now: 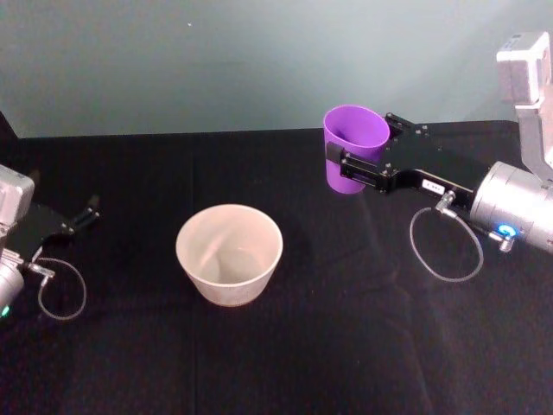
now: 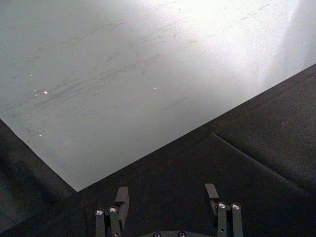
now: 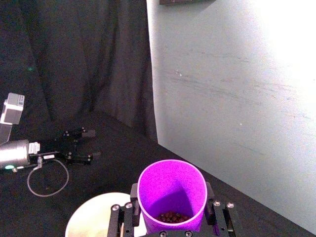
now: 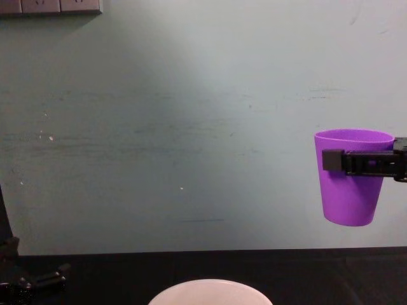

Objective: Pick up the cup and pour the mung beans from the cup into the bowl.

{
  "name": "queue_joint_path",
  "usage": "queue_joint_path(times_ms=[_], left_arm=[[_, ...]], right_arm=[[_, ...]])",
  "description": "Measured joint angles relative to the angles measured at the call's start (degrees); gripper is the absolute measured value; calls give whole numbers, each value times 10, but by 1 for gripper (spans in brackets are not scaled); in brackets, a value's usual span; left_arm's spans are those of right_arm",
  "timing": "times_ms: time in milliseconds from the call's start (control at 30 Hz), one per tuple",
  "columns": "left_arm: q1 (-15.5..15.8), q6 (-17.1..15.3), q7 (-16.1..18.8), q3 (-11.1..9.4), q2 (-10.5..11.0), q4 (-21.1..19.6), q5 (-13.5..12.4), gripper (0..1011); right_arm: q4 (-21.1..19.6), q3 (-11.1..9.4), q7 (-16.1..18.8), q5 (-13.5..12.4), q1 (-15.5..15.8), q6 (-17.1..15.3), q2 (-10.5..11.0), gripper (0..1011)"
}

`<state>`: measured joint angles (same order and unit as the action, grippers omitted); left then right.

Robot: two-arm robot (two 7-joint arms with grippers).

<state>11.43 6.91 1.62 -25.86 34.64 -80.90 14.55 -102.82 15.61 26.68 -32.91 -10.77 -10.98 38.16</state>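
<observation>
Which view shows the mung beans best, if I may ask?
The right wrist view: it looks down into the cup, held in the right gripper, onto the mung beans at its bottom. In head and chest views the cup's wall hides them.

A table (image 1: 346, 346) draped in black cloth fills the head view from 3 through 6 to 9 o'clock; behind it, at 12, rises a pale grey-green wall (image 4: 191, 127) — scuffed with faint streaks and white flecks. Mauve-pink sockets (image 4: 51, 6) sit at 11 o'clock in the chest view. A black curtain (image 3: 89, 59) hangs in folds beside the wall's edge, and strong light bleaches part of the wall.
</observation>
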Motion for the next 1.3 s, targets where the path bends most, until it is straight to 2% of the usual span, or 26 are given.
queue_joint_path(times_ms=[1300], left_arm=[[0,0,0,0,0,0,0,1000]], right_arm=[[0,0,0,0,0,0,0,729]])
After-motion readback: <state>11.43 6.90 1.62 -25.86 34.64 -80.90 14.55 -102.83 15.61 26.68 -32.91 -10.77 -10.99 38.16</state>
